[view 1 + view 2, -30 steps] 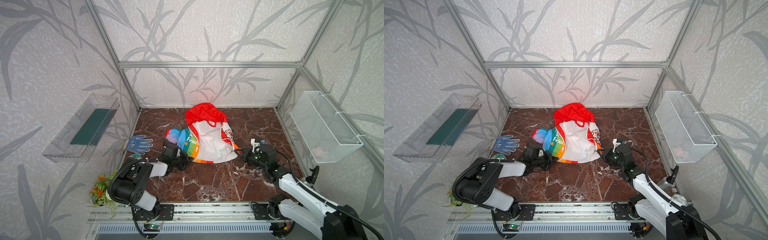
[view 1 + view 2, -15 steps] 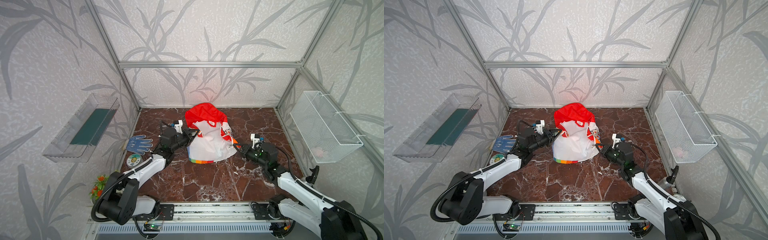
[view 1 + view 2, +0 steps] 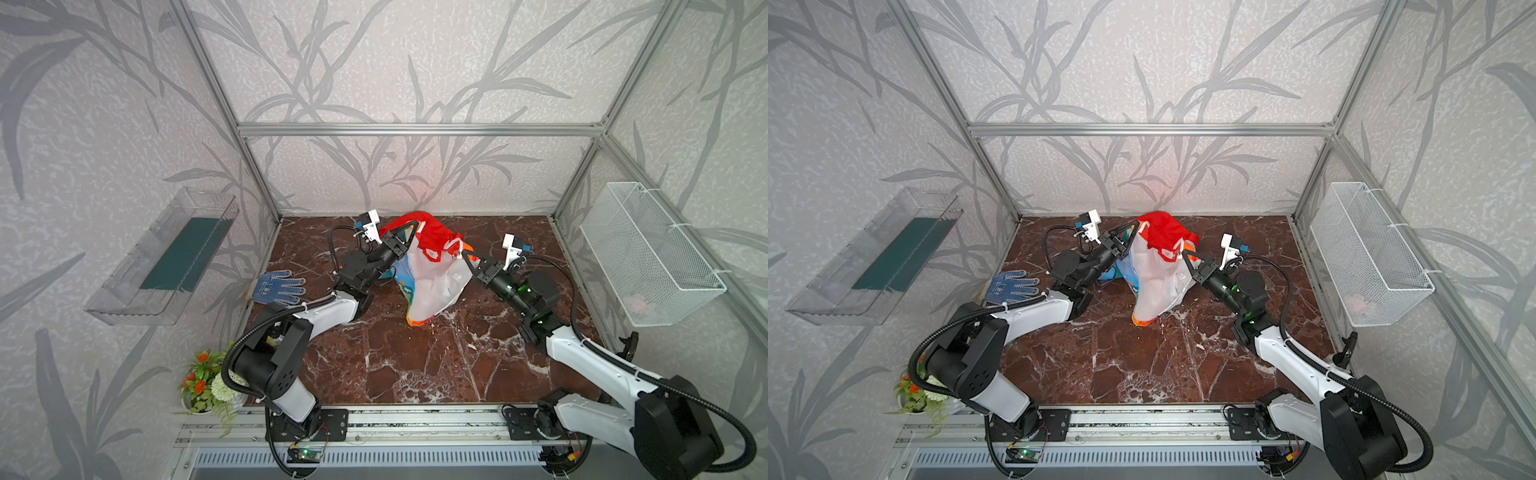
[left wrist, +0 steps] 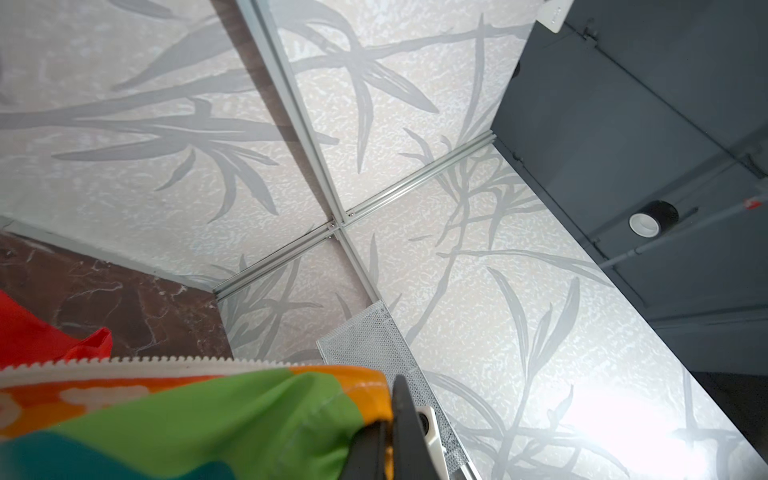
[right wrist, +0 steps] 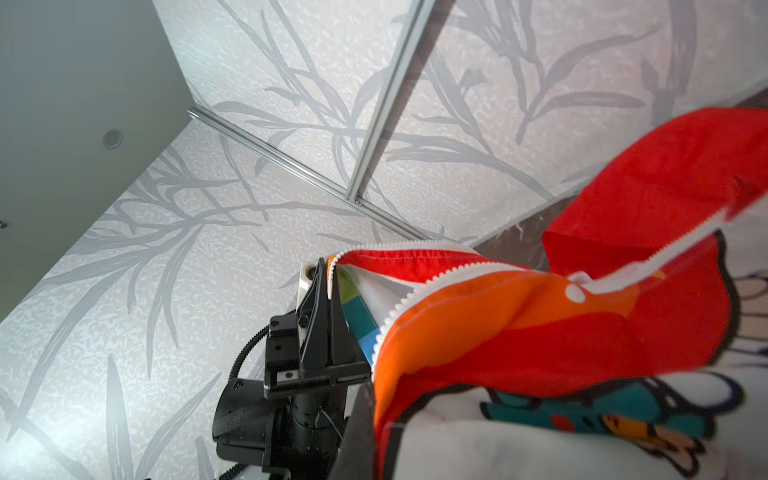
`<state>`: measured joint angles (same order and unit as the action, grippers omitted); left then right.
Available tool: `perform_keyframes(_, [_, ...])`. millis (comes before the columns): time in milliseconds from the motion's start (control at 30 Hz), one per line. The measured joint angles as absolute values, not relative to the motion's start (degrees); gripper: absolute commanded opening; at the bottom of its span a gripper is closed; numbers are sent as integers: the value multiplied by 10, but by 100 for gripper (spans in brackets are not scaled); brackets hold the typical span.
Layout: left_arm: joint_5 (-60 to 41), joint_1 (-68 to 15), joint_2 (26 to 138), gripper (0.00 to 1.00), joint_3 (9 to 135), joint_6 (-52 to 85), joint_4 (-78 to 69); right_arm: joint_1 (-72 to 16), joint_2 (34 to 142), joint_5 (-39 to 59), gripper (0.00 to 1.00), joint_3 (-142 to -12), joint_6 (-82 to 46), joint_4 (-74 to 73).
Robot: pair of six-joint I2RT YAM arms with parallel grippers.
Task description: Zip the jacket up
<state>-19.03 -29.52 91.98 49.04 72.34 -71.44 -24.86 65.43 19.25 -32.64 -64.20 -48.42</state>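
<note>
The jacket (image 3: 430, 286) (image 3: 1156, 291) hangs above the marble table (image 3: 415, 365), its lower hem touching the surface. The red hood is at the top, white lining faces the front, and rainbow stripes show at its left edge. My left gripper (image 3: 415, 225) (image 3: 1135, 225) is shut on the jacket's upper left edge. My right gripper (image 3: 458, 252) (image 3: 1183, 252) is shut on the upper right edge. In the left wrist view the gripper (image 4: 388, 419) pinches orange and green fabric (image 4: 208, 419) below the white zipper teeth (image 4: 124, 362). In the right wrist view the gripper (image 5: 370, 419) is half hidden by the jacket (image 5: 540, 332).
A blue dotted glove (image 3: 279, 286) (image 3: 1012, 286) lies at the table's left edge. A white wire basket (image 3: 648, 253) hangs on the right wall and a clear tray (image 3: 166, 257) on the left wall. A flower pot (image 3: 205, 384) stands at the front left corner.
The jacket lay spread on the table; both grippers have risen and moved back with it, so it now hangs between them. The left gripper came up from the jacket's front left.
</note>
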Motion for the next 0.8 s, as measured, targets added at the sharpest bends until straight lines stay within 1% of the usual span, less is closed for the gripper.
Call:
perform_keyframes(200, [-138, -338, 915, 0, 490, 666, -743, -291, 708, 154, 0, -351, -601, -582])
perform_keyframes(433, [-93, -366, 902, 0, 490, 571, -762, -321, 818, 150, 0, -410, -588, -701])
perform_keyframes(600, [-68, -375, 878, 0, 490, 503, -769, -335, 830, 148, 0, -428, -583, -736])
perform_keyframes(800, [-51, -376, 865, 0, 493, 474, -778, -343, 823, 146, 0, -430, -574, -742])
